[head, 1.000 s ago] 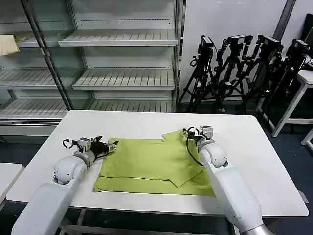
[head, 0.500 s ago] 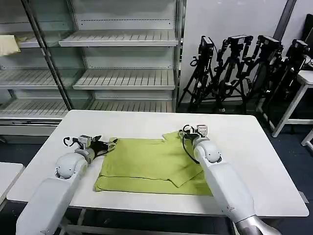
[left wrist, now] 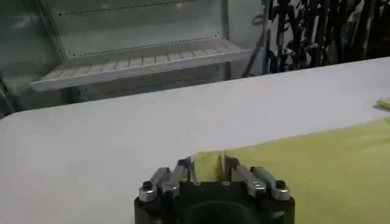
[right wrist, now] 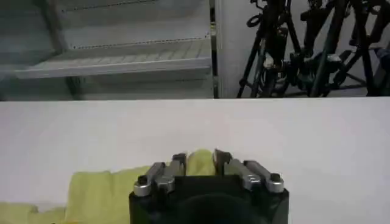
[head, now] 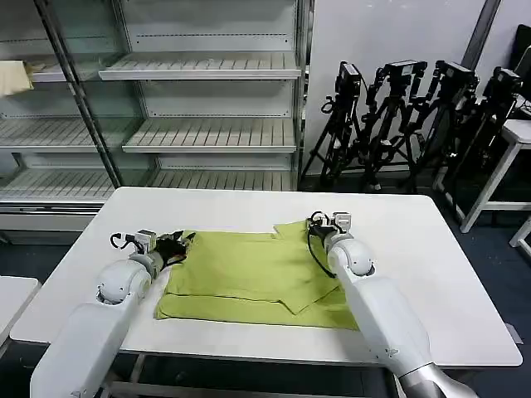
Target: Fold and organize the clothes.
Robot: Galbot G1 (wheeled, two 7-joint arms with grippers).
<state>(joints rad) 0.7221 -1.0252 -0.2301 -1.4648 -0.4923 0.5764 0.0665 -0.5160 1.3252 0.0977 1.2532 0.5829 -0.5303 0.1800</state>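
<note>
The clothes are a lime yellow-green T-shirt [head: 249, 278] lying flat and partly folded on the white table [head: 431, 274]. My left gripper [head: 177, 245] is at the shirt's far left corner, shut on a pinch of the cloth. In the left wrist view the shirt [left wrist: 317, 164] bunches up between the left gripper's [left wrist: 207, 167] jaws. My right gripper [head: 322, 224] holds the shirt's far right corner. In the right wrist view the right gripper [right wrist: 200, 161] is shut on a fold of the shirt [right wrist: 100, 189].
Empty metal shelving [head: 207, 99] stands behind the table. A pale cream cloth [head: 12, 76] lies on a shelf at far left. Black tripods [head: 406, 116] stand at back right. A second white table [head: 518, 133] shows at the right edge.
Both grippers have closed on the shirt's far corners. The shirt's front edge has slid a little farther from the table's near edge.
</note>
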